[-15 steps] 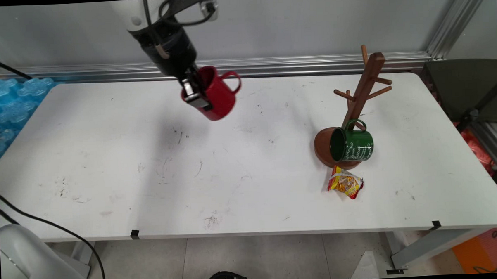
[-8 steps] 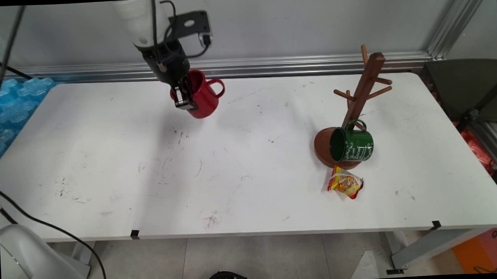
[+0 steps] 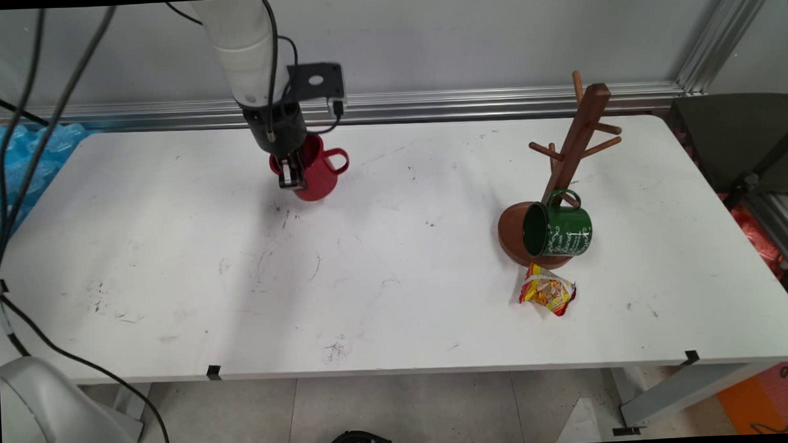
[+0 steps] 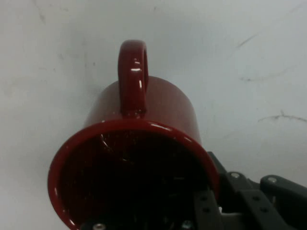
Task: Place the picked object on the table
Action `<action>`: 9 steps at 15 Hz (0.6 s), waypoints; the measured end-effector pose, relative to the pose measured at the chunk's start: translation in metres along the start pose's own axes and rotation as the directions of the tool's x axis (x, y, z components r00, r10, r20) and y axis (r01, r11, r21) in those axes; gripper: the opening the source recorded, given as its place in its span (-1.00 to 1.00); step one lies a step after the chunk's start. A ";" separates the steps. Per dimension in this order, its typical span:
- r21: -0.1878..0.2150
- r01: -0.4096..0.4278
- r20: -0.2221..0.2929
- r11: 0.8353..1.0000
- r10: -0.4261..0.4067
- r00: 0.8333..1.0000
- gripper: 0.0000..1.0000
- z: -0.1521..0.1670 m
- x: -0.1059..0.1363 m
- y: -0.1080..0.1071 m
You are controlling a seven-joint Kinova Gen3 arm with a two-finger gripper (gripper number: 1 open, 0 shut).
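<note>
White table: the gripper clamps the red mug by its rim near eleven o'clock, low; mug tree with green mug sits at three.

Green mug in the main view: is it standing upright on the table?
No. The green mug lies on its side against the wooden mug tree, its opening facing left over the tree's round base.

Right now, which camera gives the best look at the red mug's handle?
The hand view: the red mug fills it, its handle a full loop above the open rim. In the main view the mug is small, partly behind the gripper clamping its rim; the handle sticks out to the picture's right.
</note>
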 end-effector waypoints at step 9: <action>-0.020 -0.028 0.101 0.999 0.030 0.994 -1.00 0.034 0.012 -0.002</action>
